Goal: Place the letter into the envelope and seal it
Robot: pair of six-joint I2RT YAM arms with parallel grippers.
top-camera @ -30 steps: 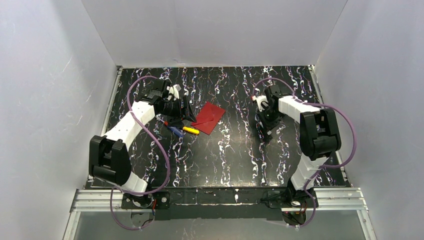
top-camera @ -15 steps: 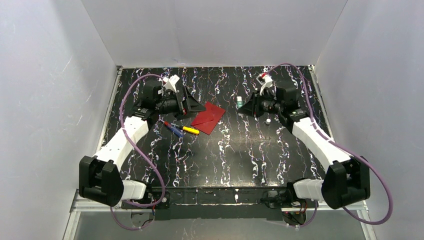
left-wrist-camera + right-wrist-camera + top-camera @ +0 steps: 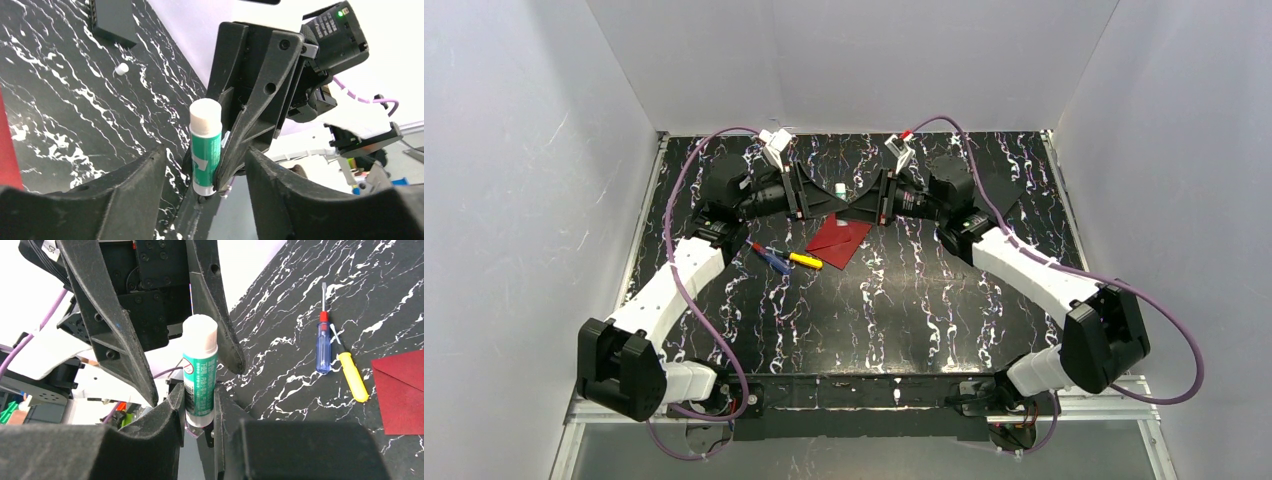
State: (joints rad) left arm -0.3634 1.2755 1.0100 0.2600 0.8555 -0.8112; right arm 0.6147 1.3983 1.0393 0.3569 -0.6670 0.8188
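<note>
The dark red envelope (image 3: pixel 842 238) lies flat on the black marbled table, and its corner also shows in the right wrist view (image 3: pixel 402 395). The letter is out of view. A green glue stick (image 3: pixel 200 375) with a white top end stands upright in the air, with my right gripper (image 3: pixel 200 407) shut on its lower part. My left gripper (image 3: pixel 205 175) faces it from the left. It is open, and its fingers (image 3: pixel 125 190) straddle the glue stick (image 3: pixel 205 145) with a gap on each side. Both grippers meet above the envelope's far edge (image 3: pixel 839 195).
A blue-handled screwdriver (image 3: pixel 769 258) and a yellow-handled one (image 3: pixel 805 260) lie just left of the envelope. A small white cap (image 3: pixel 121 69) rests on the table to the right. A flat black block (image 3: pixel 115 20) sits near the back wall. White walls enclose the table.
My right arm has swung from the table's right side to the centre with the glue stick. My left gripper has lifted off the envelope area and moved right to meet it.
</note>
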